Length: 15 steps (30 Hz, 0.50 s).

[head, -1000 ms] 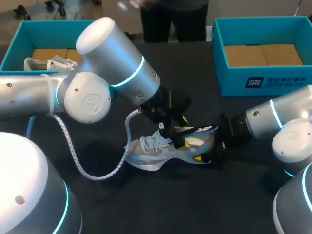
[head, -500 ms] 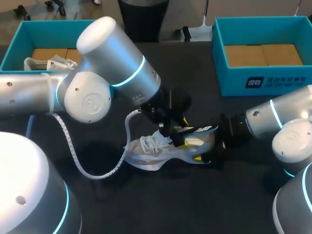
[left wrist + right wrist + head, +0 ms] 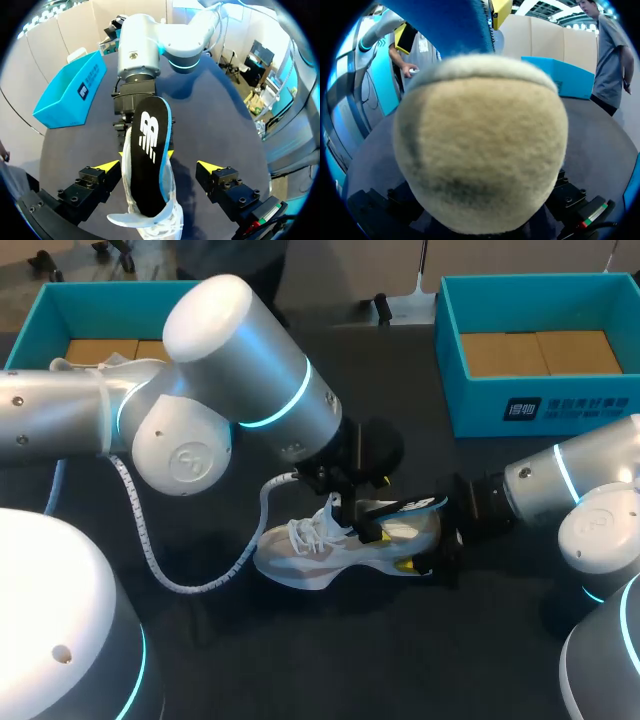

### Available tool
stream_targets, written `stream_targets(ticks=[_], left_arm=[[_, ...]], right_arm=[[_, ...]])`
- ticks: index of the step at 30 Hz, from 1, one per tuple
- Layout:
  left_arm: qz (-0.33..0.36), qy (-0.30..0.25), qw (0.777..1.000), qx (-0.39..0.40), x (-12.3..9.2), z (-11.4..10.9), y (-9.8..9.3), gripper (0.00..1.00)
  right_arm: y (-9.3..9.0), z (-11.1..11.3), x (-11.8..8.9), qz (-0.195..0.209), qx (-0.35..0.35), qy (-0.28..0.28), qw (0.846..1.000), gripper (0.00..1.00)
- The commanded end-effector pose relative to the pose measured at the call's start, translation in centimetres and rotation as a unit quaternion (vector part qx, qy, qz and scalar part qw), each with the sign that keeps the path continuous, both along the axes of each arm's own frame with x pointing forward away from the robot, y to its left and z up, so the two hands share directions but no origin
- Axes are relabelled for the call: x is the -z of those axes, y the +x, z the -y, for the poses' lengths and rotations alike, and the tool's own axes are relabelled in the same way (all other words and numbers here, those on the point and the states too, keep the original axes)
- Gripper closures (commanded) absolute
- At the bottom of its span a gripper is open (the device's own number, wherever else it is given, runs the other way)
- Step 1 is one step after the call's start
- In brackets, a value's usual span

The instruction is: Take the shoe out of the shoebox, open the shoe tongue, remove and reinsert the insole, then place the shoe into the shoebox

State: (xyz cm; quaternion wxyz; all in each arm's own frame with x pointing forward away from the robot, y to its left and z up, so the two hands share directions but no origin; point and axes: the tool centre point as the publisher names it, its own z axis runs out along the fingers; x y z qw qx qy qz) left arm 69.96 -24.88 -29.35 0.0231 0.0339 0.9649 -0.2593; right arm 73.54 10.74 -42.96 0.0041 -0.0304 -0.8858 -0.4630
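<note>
The shoe [image 3: 330, 555] is resting on the counter [image 3: 400, 660] between both arms. The right end effector [image 3: 145, 153] is pinching its heel from two sides. The left end effector [image 3: 159, 166] is hovering over the shoe, spread wide to either side of the black insole [image 3: 147, 170] that is showing in the opening.

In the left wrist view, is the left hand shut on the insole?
No, the left hand is open: one yellow fingertip stands well clear of the insole.

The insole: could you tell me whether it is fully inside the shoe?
No, partly out: the insole lies raised over the shoe, its heel end above the collar.
</note>
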Motion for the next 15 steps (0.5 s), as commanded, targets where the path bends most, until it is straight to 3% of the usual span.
stream_targets(ticks=[1, 4, 12, 15], left_arm=[[0.027, 0.012, 1.0, -0.009, -0.03, 0.16, -0.49, 0.0], [0.037, 0.013, 0.999, -0.012, 0.3, 0.25, -0.3, 0.01], [0.065, 0.02, 0.998, -0.019, 0.76, 0.48, -0.03, 0.17], [0.083, 0.025, 0.996, -0.025, 0.75, 0.5, -0.06, 0.17]], right_arm=[[0.11, -0.16, 0.22, 0.0, 0.001, -0.002, 1.0, 1.0], [0.11, -0.16, 0.22, 0.0, 0.001, -0.002, 1.0, 1.0], [0.11, -0.16, 0.22, 0.0, 0.001, -0.002, 1.0, 1.0], [0.11, -0.16, 0.22, 0.0, 0.001, -0.002, 1.0, 1.0]])
